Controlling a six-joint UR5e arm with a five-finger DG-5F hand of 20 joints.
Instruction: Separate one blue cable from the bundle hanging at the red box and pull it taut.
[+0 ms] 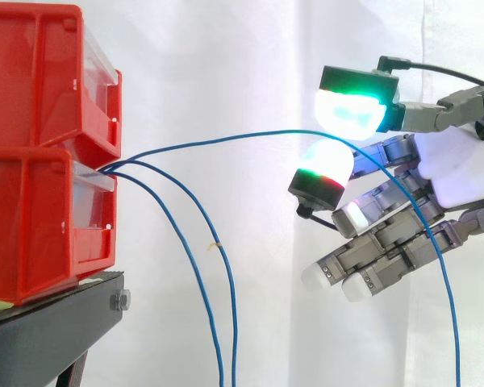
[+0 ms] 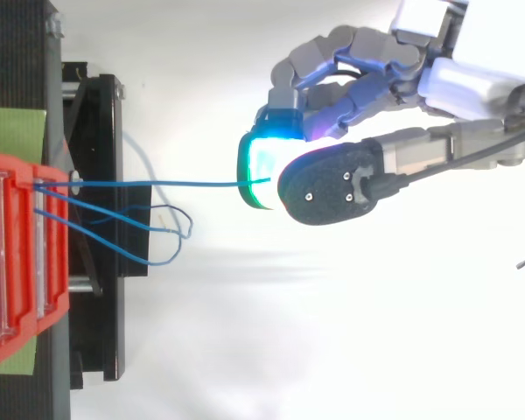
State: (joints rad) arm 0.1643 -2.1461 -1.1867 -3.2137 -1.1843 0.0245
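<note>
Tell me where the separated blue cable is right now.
In the side view the separated blue cable arcs rightward from the lower red bin, above the two hanging cables, into the hand's pinch, then drops at the right.

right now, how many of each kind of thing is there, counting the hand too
red bin: 2
blue cable: 3
black stand: 1
hand: 1
total: 7
</note>
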